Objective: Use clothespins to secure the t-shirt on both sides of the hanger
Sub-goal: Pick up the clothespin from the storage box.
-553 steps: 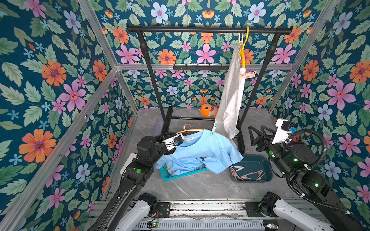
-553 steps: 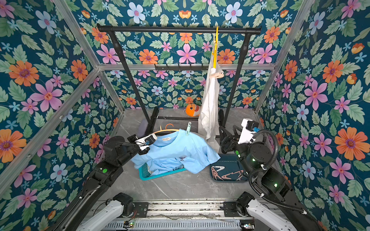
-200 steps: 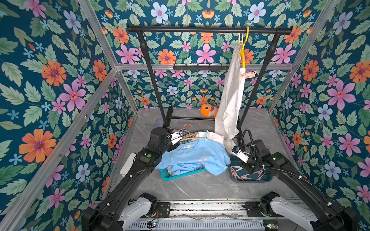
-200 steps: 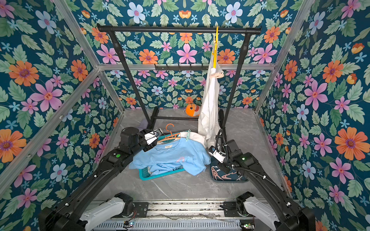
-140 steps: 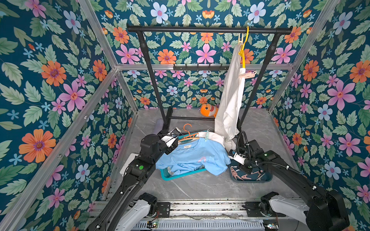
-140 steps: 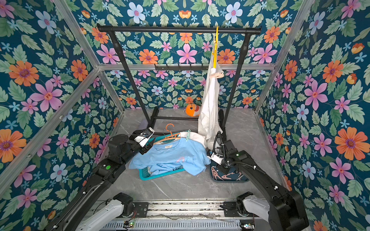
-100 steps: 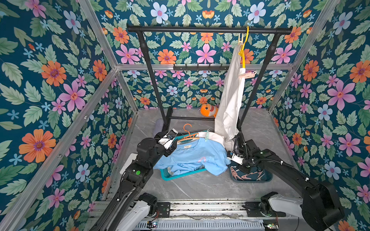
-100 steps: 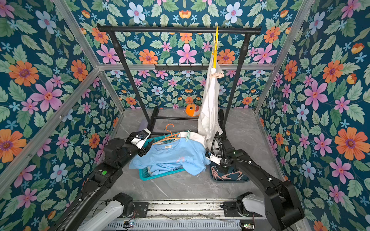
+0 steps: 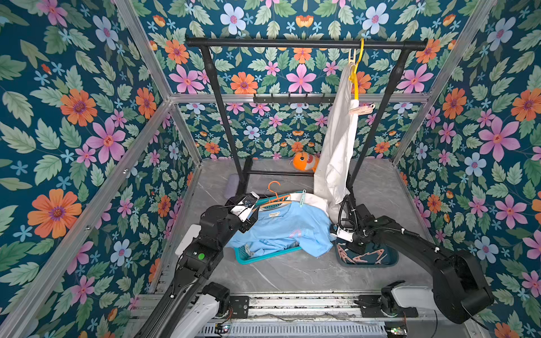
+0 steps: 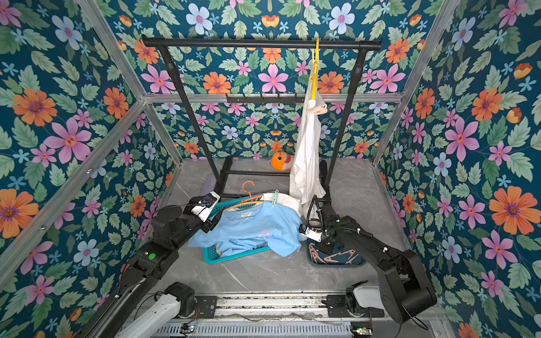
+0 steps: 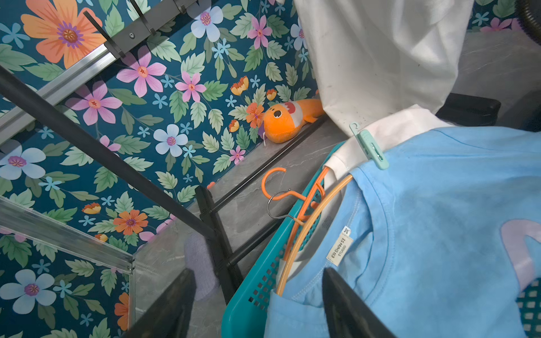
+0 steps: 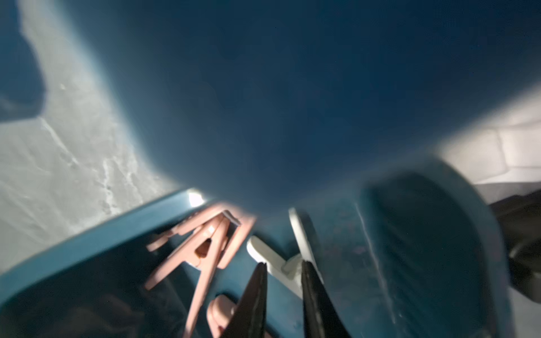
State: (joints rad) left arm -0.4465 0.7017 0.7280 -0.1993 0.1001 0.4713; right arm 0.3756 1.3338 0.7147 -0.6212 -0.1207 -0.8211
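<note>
Right arm had dropped from its raised pose into the tray (image 9: 393,259) of pins (image 9: 360,256). Left arm had let the shirt (image 9: 281,225) sink onto the basket (image 9: 248,257) & backed off. Right gripper (image 12: 283,264) fingers stood narrow about a white pin (image 12: 263,251), apparently pinching it, tho that view was blurred. Pink pins (image 12: 205,248) lay just beside it in the tray. Left gripper (image 11: 257,270) hung wide open & empty, near the hanger (image 11: 322,202) and over the basket rim. One green pin (image 11: 370,149) already clamped shirt to hanger on the side away from left gripper; the near side showed none. Pins judged light, stiff, smooth plastic w/ a spring. Best taken squarely by the two tail prongs, or they'd likely twist or pop free. Shirt judged soft & limp, apt to slide off hanger until pinned on both sides. Neck label (image 11: 339,247) read "M" above what looked like "ER SHON ST STUDIO"; no other writing was legible.
</note>
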